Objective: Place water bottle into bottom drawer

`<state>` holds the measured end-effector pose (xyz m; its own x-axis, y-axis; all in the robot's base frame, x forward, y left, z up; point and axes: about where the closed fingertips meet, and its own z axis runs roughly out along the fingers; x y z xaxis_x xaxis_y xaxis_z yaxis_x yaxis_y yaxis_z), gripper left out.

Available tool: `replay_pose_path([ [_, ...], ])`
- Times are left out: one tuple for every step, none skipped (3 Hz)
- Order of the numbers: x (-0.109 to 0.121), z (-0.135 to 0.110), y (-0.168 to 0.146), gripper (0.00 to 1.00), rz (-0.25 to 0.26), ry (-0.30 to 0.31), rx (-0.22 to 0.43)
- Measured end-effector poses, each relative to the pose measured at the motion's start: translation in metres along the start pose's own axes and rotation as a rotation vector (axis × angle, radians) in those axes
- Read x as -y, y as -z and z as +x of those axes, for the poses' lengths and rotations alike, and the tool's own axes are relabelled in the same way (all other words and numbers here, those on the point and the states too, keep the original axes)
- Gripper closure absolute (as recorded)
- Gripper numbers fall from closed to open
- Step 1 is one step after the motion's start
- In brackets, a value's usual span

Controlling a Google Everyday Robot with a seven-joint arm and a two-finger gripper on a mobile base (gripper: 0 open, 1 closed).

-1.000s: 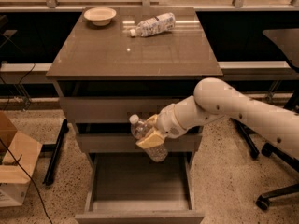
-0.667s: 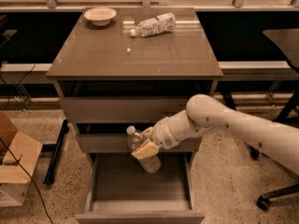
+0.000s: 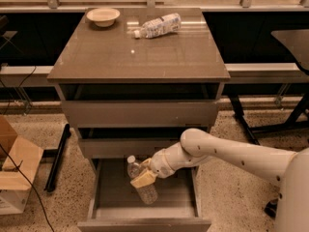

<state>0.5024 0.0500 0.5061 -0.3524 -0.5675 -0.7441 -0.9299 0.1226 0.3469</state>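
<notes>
The water bottle (image 3: 140,183), clear ribbed plastic with a white cap, is tilted inside the open bottom drawer (image 3: 145,215), its cap pointing up-left. My gripper (image 3: 144,179) is shut on the water bottle around its middle, reaching in from the right on the white arm. The bottle's base is low over the drawer's grey floor; I cannot tell whether it touches.
On the cabinet top (image 3: 96,62) lie a second bottle with a white-and-blue label (image 3: 157,26) and a small bowl (image 3: 103,16). The two upper drawers stand slightly open. A cardboard box (image 3: 13,170) is on the floor at left; a chair base (image 3: 273,129) is at right.
My gripper has carried the water bottle down and to the left, from in front of the middle drawer into the open bottom drawer.
</notes>
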Motion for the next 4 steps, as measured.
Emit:
replay_pose_path([
  [0.011,0.041,-0.038,1.0,-0.001,-0.072,-0.001],
  [0.012,0.046,-0.043,1.0,-0.001,-0.081,0.002],
  [0.018,0.054,-0.054,1.0,0.018,-0.106,-0.014],
  [0.043,0.072,-0.079,1.0,0.035,-0.121,-0.038],
])
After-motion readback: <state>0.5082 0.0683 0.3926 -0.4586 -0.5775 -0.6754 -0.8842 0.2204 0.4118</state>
